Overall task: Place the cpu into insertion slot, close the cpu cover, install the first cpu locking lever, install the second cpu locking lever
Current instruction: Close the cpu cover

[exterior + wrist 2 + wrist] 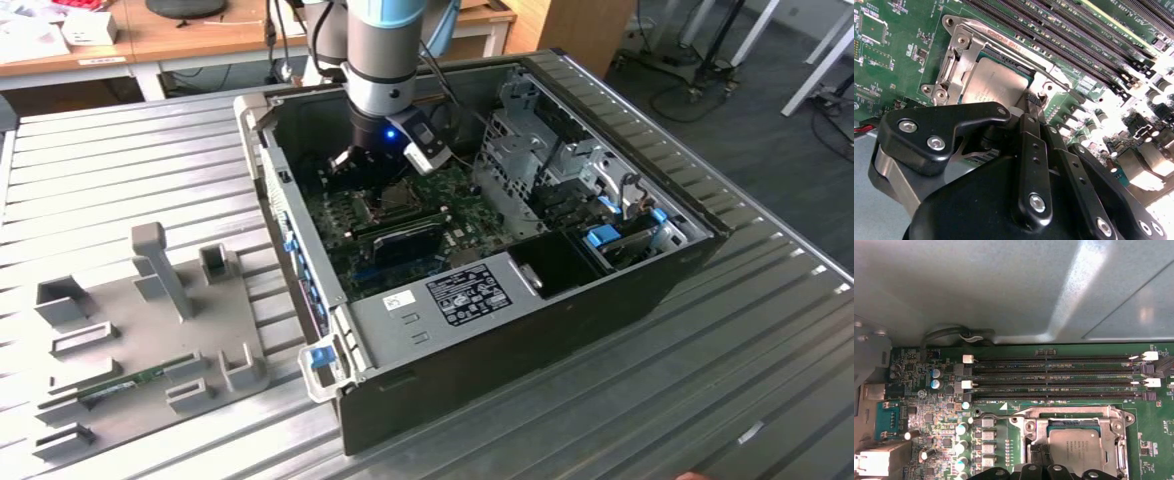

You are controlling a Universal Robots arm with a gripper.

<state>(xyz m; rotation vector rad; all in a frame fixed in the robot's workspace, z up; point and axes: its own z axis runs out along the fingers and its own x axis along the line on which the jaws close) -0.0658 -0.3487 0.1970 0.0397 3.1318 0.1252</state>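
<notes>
Seeing cpu (996,85) seated in insertion slot (1004,56), cpu cover (960,50) lying closed over it. Working at slot's edge with gripper (1032,102) pinched narrow, beside locking lever (1046,71). Judging lever latching unfinished.

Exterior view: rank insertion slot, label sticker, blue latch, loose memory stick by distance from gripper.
1. Insertion slot, right by the gripper, on the board.
2. Label sticker, on the case's metal bay.
3. Blue latch, at the case's corner.
4. Memory stick, outside the case on the grey fixture plate, exterior view's left.
</notes>
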